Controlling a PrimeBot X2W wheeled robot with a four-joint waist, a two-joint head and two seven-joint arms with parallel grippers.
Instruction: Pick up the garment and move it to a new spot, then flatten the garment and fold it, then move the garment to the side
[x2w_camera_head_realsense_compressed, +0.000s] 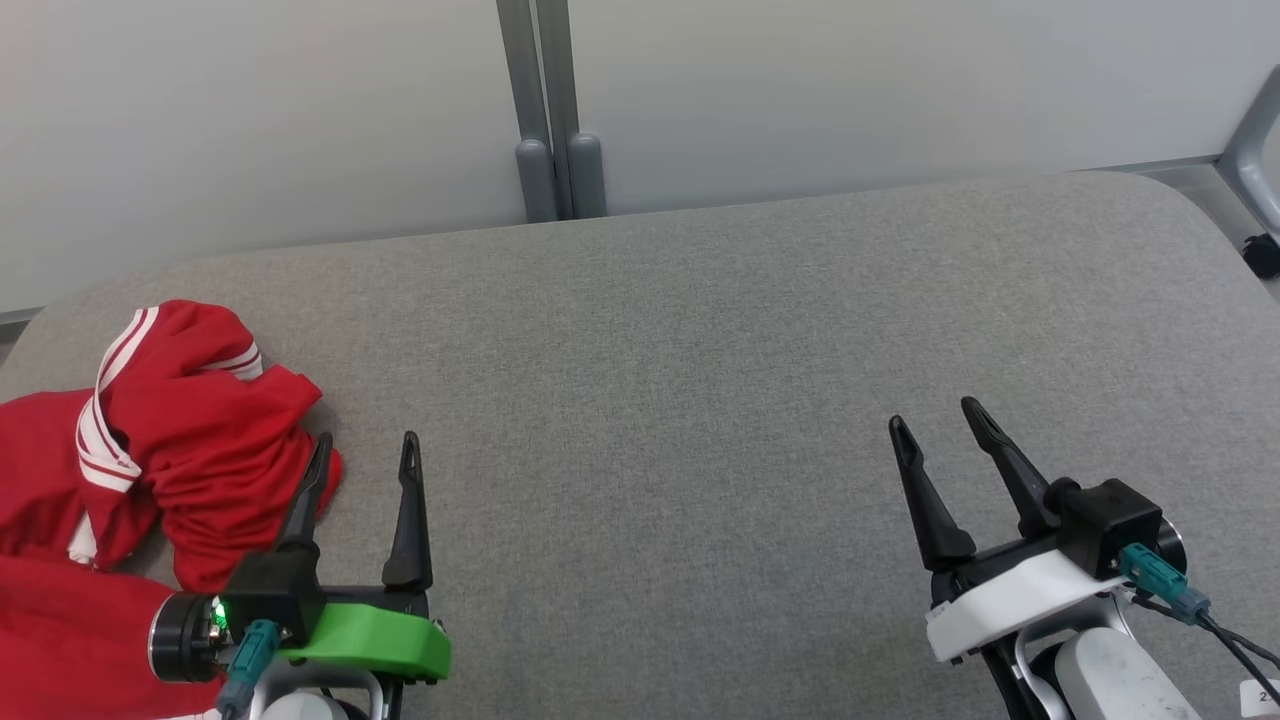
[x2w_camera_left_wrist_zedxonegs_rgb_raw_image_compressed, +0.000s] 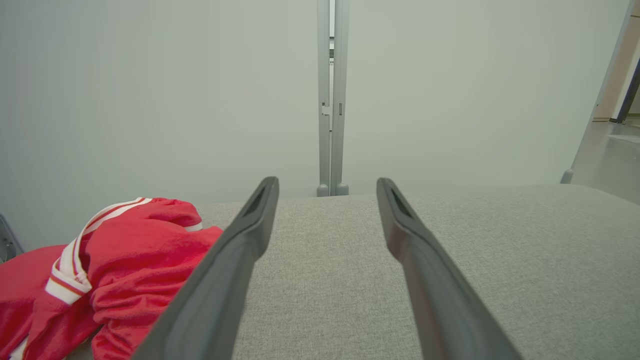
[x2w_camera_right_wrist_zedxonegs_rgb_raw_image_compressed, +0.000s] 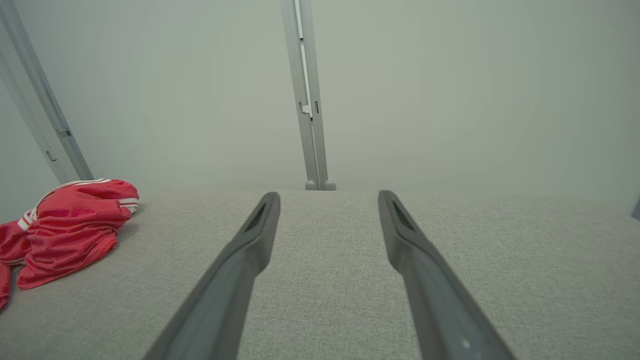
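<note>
A crumpled red garment (x2w_camera_head_realsense_compressed: 150, 450) with white stripes lies bunched at the left edge of the grey padded table (x2w_camera_head_realsense_compressed: 700, 400). It also appears in the left wrist view as a red heap (x2w_camera_left_wrist_zedxonegs_rgb_raw_image_compressed: 115, 265) at lower left, and far left in the right wrist view (x2w_camera_right_wrist_zedxonegs_rgb_raw_image_compressed: 70, 225). My left gripper (x2w_camera_head_realsense_compressed: 365, 440) hovers just right of the garment, open, its left finger overlapping the cloth's edge in the head view; nothing is between its fingers. My right gripper (x2w_camera_head_realsense_compressed: 935, 412) stands open over bare table at the lower right, far from the garment.
A pale partition wall with a grey double post (x2w_camera_head_realsense_compressed: 550, 150) runs along the table's far edge. A grey frame leg and black caster (x2w_camera_head_realsense_compressed: 1260, 250) stand off the table's right corner.
</note>
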